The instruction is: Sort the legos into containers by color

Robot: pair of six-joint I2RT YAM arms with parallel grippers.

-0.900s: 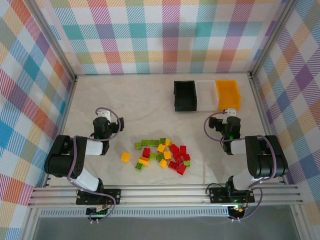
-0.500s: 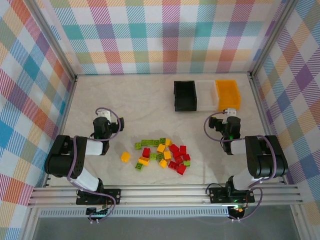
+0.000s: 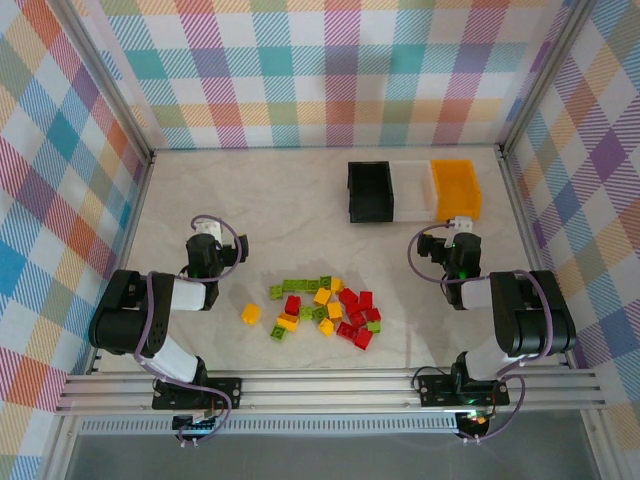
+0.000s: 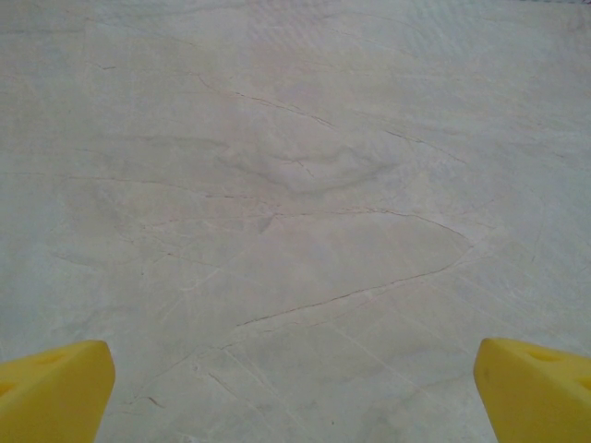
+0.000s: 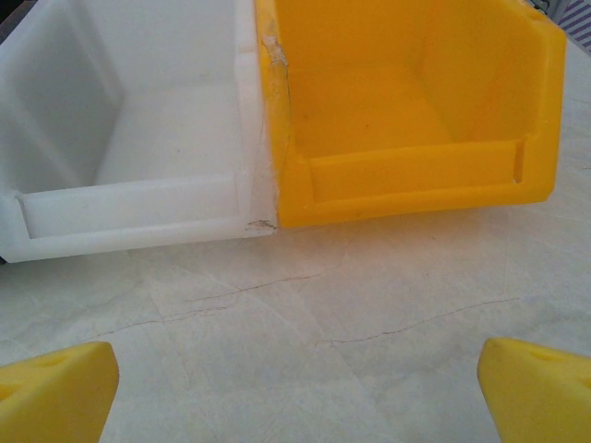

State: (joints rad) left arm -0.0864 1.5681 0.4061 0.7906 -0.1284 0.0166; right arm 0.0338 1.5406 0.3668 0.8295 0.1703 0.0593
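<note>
On the pale desk point(image 3: 250, 200), small red, yellow-orange and green studded plastic bricks point(image 3: 322, 310) lie unmoved, well apart from black, white and orange plastic bins point(image 3: 413, 190); left tool point(image 4: 295, 392) and right tool point(image 5: 295, 392) stay gaping, empty: sorting unstarted.

Nothing to read from where I work: I can make out no word, number, brand or label on the white bin point(image 5: 129, 208), the orange bin point(image 5: 416, 175), the black bin point(image 3: 370, 217), the legos point(image 3: 348, 297) or the marbled table point(image 4: 295, 185)
</note>
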